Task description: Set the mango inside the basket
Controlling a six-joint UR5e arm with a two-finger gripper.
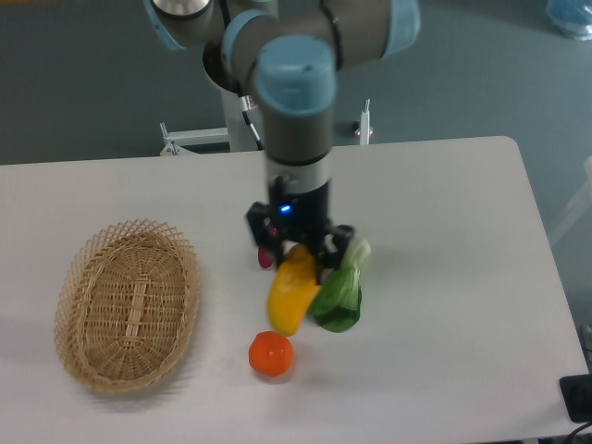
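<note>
The arm reaches down over the middle of the white bench [444, 203], and its hand [298, 248] is closed around the upper end of the mango [292, 291]. The two fingers [259, 231] stand narrow, pressed against the fruit's top on either side. The mango hangs tilted from the hand, its lower end pointing down and to the left, well above the bench.

One mango is in view. One round orange fruit [271, 355] sits on the bench just below the mango's lower tip in the picture. One green leafy vegetable [340, 294] with a pale stalk lies below the mango and to its right, well clear of it. A small dark red item [266, 258] peeks out behind the left finger, mostly hidden.

One oval wicker basket [83, 287] rests on the left part of the bench, well apart from the mango, with nothing inside it.
</note>
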